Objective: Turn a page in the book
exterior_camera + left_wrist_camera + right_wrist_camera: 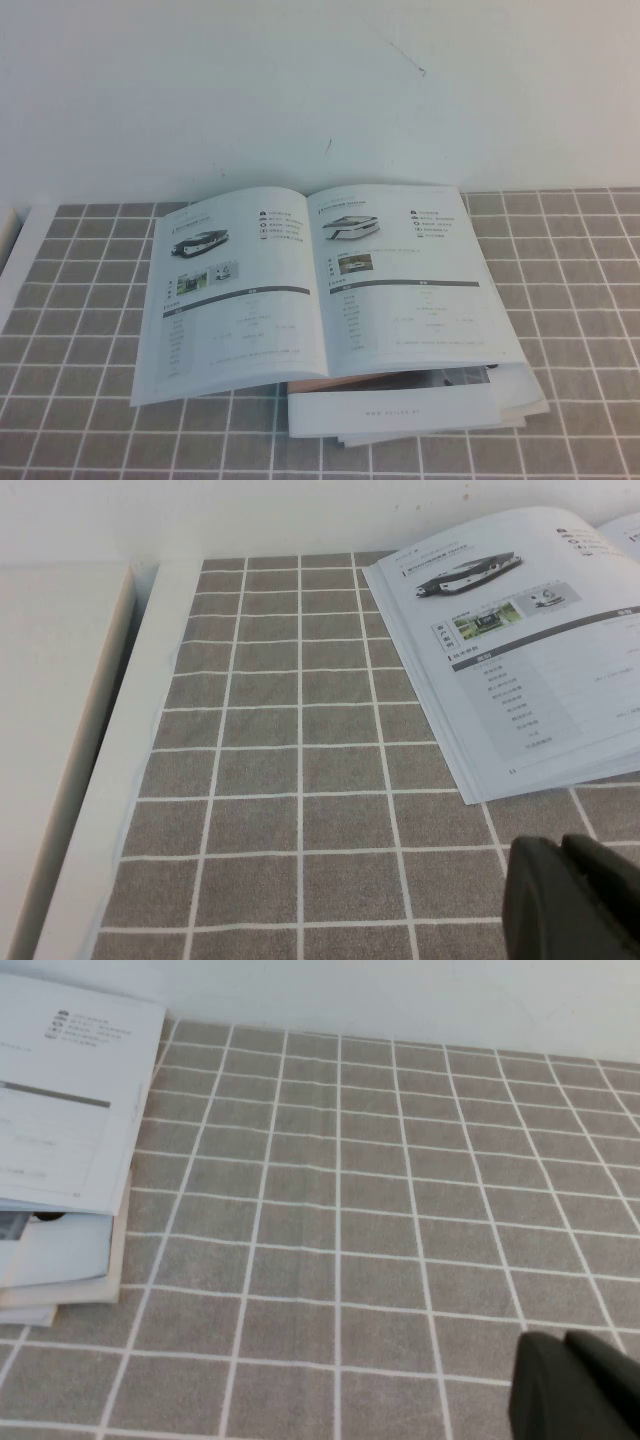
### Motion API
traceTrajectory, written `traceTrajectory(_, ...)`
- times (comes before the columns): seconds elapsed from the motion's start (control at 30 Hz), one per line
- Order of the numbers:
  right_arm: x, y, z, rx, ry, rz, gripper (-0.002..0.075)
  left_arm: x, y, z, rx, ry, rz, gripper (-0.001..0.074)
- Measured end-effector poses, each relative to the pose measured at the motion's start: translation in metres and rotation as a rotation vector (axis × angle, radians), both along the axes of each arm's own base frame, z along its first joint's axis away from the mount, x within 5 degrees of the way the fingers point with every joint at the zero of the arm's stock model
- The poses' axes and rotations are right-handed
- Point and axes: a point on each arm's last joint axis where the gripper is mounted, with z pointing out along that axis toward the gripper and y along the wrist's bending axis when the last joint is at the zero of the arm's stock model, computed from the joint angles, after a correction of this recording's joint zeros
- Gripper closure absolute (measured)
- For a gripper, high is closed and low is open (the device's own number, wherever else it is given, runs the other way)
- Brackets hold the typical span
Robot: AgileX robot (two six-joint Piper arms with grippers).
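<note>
**Waiting at rest: book open, no page lifted yet**

Lying open and flat on the grey tiled surface, the book sits mid-scene, near edge resting on a smaller stack of white booklets. Right-hand leaf, the page, printed with a white boat-like vehicle, small photos, a dark bar and table text. Facing left leaf showing a dark vehicle over similar tables. Slight hump at the spine; both leaves bowing gently down toward their outer edges.

Handling, judged: page thin, glossy, very light and floppy; likely slippery against smooth fingers and prone to creasing or tearing if pinched hard. Hard to separate one leaf from those below. Best hold probably the near right corner or the free right edge, where the stack sticks out from under the book and leaves a small gap underneath. Light pinch, then an arc leftward over the spine.

Surface: cloth-like matte grey, white grid lines, some friction expected. Wall behind plain white. White ledge along the far left.

Left gripper low over bare surface, left and near of the book, touching nothing; fingers fully shut. Right gripper over bare surface right of the book, fingers fully together, holding nothing.
</note>
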Motion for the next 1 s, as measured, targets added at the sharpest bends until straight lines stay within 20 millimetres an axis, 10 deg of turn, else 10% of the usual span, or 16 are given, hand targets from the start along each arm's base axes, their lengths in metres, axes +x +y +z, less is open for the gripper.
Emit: traceTrajectory(1.0, -0.0001, -0.0017, -0.0001, -0.068, 0.004, 0.004, 0.0727, 0.0004, 0.0011, 0.0014, 0.098, -0.021, -0.015, 0.0738)
